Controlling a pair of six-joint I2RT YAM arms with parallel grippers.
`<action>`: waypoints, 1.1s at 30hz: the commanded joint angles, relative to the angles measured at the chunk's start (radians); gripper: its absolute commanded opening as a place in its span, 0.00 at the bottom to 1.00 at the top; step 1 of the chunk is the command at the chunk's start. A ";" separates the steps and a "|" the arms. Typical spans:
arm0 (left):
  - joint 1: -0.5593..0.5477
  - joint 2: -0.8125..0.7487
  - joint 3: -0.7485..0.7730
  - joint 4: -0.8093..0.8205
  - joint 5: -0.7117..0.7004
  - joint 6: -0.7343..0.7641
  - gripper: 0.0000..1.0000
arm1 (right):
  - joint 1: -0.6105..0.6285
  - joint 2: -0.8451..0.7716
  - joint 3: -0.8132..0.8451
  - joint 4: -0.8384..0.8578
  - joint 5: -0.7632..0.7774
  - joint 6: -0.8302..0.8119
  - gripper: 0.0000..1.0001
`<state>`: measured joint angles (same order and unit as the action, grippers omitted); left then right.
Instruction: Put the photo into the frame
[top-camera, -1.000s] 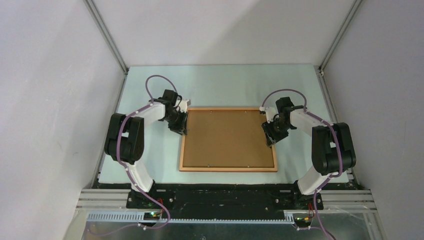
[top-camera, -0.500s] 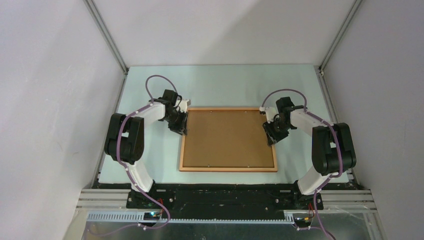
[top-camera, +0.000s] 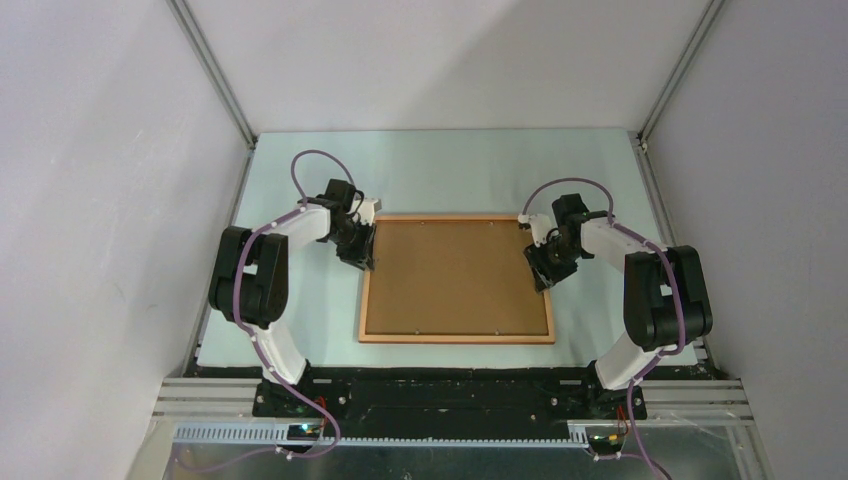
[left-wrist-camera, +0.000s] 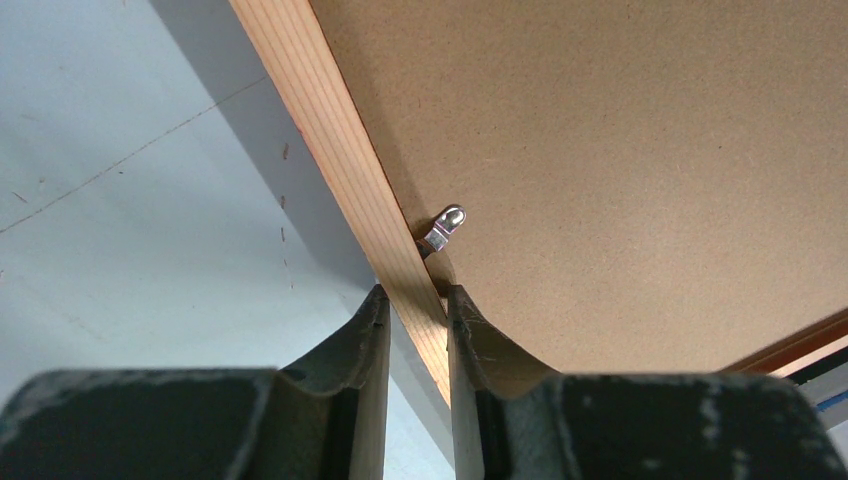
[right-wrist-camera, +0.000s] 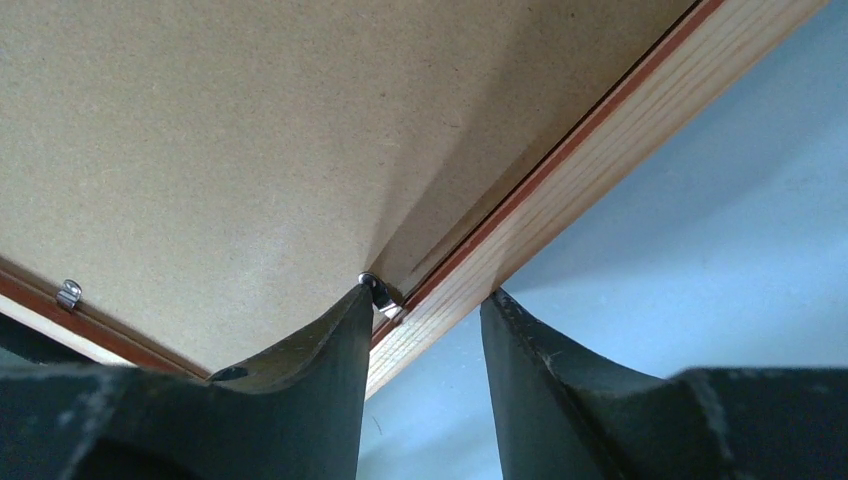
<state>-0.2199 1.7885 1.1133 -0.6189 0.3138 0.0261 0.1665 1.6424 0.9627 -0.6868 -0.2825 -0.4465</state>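
Observation:
The orange-brown wooden frame (top-camera: 455, 339) lies face down on the table with a brown backing board (top-camera: 455, 275) inside it. The photo is hidden. My left gripper (top-camera: 362, 262) sits at the frame's left rail near the far corner. In the left wrist view the gripper (left-wrist-camera: 415, 295) is shut on the rail (left-wrist-camera: 330, 130), just below a small metal tab (left-wrist-camera: 445, 228). My right gripper (top-camera: 541, 283) is at the right rail. In the right wrist view that gripper (right-wrist-camera: 430, 292) stands open astride the rail (right-wrist-camera: 620, 135), and its inner finger touches a metal tab (right-wrist-camera: 382, 292).
The pale green table mat (top-camera: 450, 170) runs past the frame on all sides. Grey walls and aluminium posts (top-camera: 212, 70) enclose the cell. A second metal tab (right-wrist-camera: 68, 293) sits on the board's near edge in the right wrist view.
My right gripper has stayed at the frame's right rail. The left arm and the frame have not moved.

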 joint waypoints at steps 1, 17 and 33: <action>-0.009 0.002 -0.006 0.022 0.069 0.029 0.24 | 0.009 0.004 -0.009 0.003 -0.014 -0.038 0.49; -0.009 0.005 -0.006 0.021 0.070 0.031 0.24 | 0.003 0.009 -0.010 0.000 -0.007 -0.068 0.45; -0.009 0.010 -0.005 0.021 0.069 0.033 0.24 | -0.004 -0.011 -0.010 0.015 0.004 -0.092 0.34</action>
<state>-0.2199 1.7889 1.1133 -0.6186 0.3141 0.0265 0.1577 1.6417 0.9627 -0.6888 -0.2958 -0.4873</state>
